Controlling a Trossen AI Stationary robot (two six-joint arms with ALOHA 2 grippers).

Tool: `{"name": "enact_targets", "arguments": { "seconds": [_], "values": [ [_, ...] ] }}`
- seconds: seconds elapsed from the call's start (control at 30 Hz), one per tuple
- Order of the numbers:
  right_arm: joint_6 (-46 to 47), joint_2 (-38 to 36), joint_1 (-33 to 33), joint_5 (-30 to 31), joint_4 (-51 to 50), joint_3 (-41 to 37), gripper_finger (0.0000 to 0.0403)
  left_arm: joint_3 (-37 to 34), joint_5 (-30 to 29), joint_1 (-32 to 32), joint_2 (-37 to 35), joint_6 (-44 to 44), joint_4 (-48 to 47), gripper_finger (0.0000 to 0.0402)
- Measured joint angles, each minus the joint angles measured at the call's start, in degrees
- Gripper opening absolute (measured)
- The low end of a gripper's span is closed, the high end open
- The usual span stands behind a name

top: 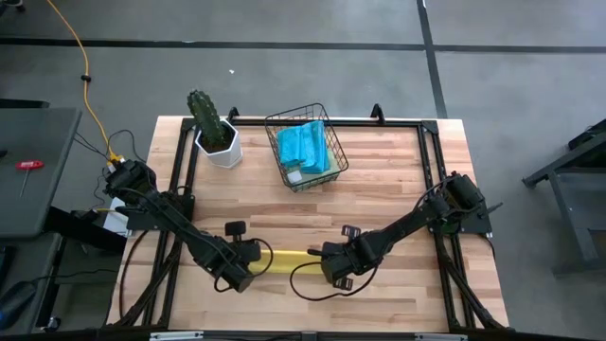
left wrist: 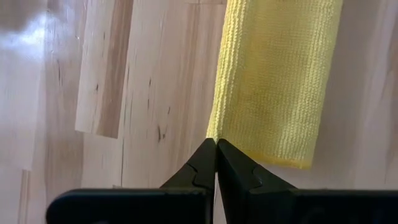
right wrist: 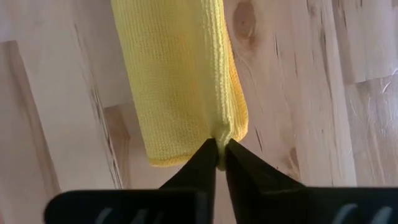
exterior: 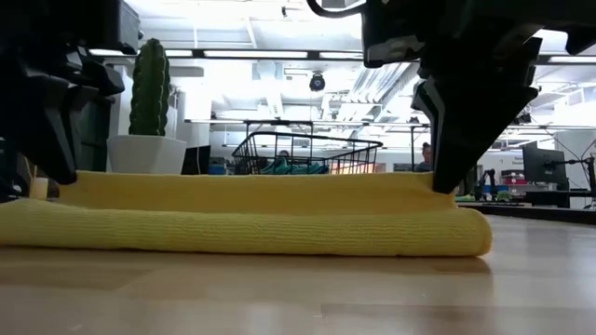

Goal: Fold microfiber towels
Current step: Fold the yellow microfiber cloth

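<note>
A yellow microfiber towel (top: 289, 258) lies folded into a narrow strip on the wooden table, between my two grippers. In the low view the yellow towel (exterior: 261, 219) shows an upper layer lying over a thicker lower one. My left gripper (top: 248, 260) is shut at the strip's left end. My right gripper (top: 324, 256) is shut at its right end. Both point steeply down. More towels, teal-blue ones (top: 305, 144), sit in a black wire basket (top: 327, 170). My left gripper pinches the towel's left-end corner (left wrist: 215, 132) between its two fingertips, coming from above and pointing down. The towel lies on the table beyond the fingers. How many layers are in the pinch, I cannot tell. My right gripper pinches the edge at the towel's right-end corner (right wrist: 222, 129) between its fingertips, from above, pointing down. The cloth bunches slightly where the fingers meet it. In the low view the upper layer's end (exterior: 424, 181) rises to the fingers while the rest lies flat.
A cactus in a white pot (top: 216, 133) stands at the table's far left, with the wire basket beside it at the far middle. Black frame rails (top: 431, 161) run along the table's sides. Bare wood lies between the towel and the table's near edge.
</note>
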Motion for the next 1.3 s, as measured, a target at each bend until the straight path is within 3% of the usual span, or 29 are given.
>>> {"name": "enact_targets", "arguments": {
  "seconds": [0.2,0.5,0.67,0.8,0.9,1.03,1.17,1.3],
  "values": [
    [-1.8,0.0,0.0,5.0,0.0,0.0,0.0089,0.0,-0.2,0.1,0.0,-0.4,-1.8,0.0014],
    [-7.9,0.0,-0.8,8.9,0.0,0.0,0.0203,0.0,-1.5,1.2,0.0,-2.3,-9.9,0.0099],
    [-8.9,0.0,-0.7,14.2,-4.7,0.0,0.0223,0.0,-1.6,1.1,0.0,-3.2,-14.9,0.0138],
    [-3.3,-0.4,-0.1,15.8,-15.1,-0.1,0.0224,0.0,-6.2,-0.8,-0.1,-4.9,-15.6,0.0153],
    [1.6,-3.3,1.6,16.0,-16.8,-3.1,0.0224,0.0,-6.1,-3.0,-1.5,-3.5,-14.5,0.0150],
    [10.0,-9.5,4.2,15.1,-11.6,-11.6,0.0224,0.0,-5.7,-6.2,-4.7,-2.1,-12.7,0.0133],
    [17.7,-16.1,6.4,13.7,0.9,-20.9,0.0224,-1.1,-6.4,-9.1,-10.3,-2.8,-10.0,0.0114],
    [27.1,-21.2,7.2,9.1,18.3,-29.0,0.0224,-9.2,-5.7,-11.1,-18.8,-2.5,4.4,0.0093]
  ]
}}
